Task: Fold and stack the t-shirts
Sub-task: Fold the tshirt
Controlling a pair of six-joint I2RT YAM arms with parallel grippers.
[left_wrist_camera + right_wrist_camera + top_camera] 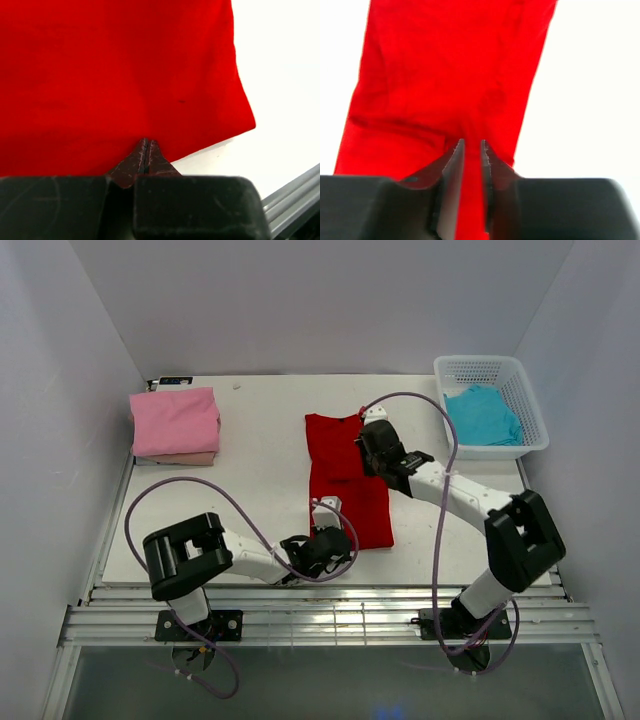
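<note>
A white counter (260,490) is enclosed by plain pale walls (60,420) on the left, far and right sides. At its far right corner a white plastic lattice basket (532,405) is set upright, with its long side just beside the right wall. At the far left corner a small dark flat object (175,381) is laid at the far edge; what it is cannot be told. Along the near edge of the counter, silvery metal rails (330,612) are run from left to right. Nearer still, a dull grey-green surface (330,680) is seen.
</note>
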